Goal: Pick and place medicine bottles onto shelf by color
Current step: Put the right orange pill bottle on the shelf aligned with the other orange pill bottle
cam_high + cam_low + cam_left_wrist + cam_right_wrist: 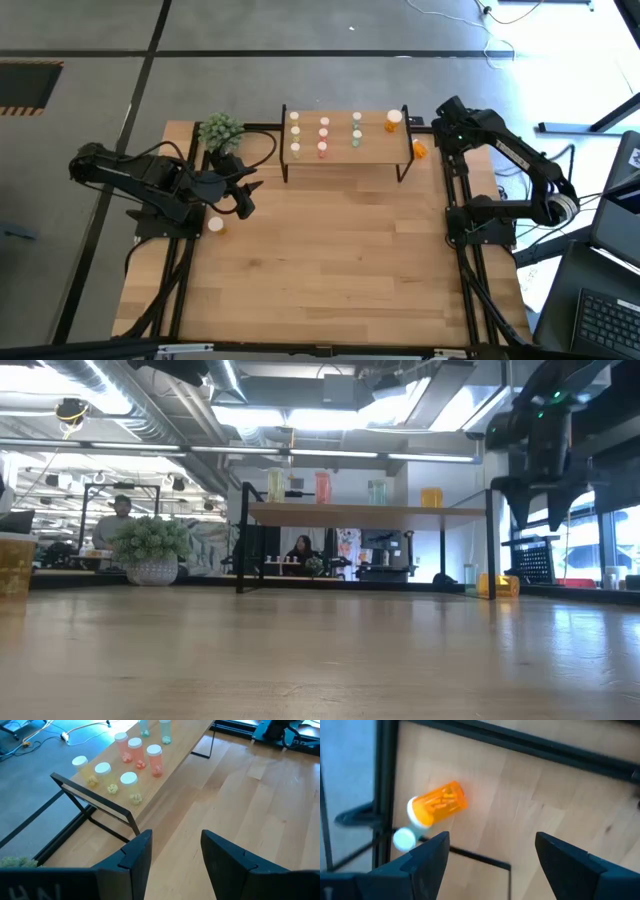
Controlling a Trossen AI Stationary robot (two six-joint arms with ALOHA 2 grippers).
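On the shelf (345,150) at the far side of the wooden surface (330,260), small medicine bottles stand upright, caps up, in colour columns: three yellowish bottles (295,133) at the left end, then three pink-red bottles (324,136), then green bottles (356,130), and one larger orange bottle (394,121) upright near the right end. A second orange bottle (439,804) lies on its side on the surface just beside the shelf's right legs, its long axis level and its white cap towards the black leg frame; any label on it cannot be read. Another pale-capped bottle (215,225) sits on the surface near the left arm's base, its colour hard to tell. The right pincer (492,862) hangs above the fallen orange bottle with jaws spread wide, holding nothing. The left pincer (176,865) hovers over the surface short of the shelf's left end, jaws partly apart and empty. A spiky green plant (220,131) sits just left of the shelf.
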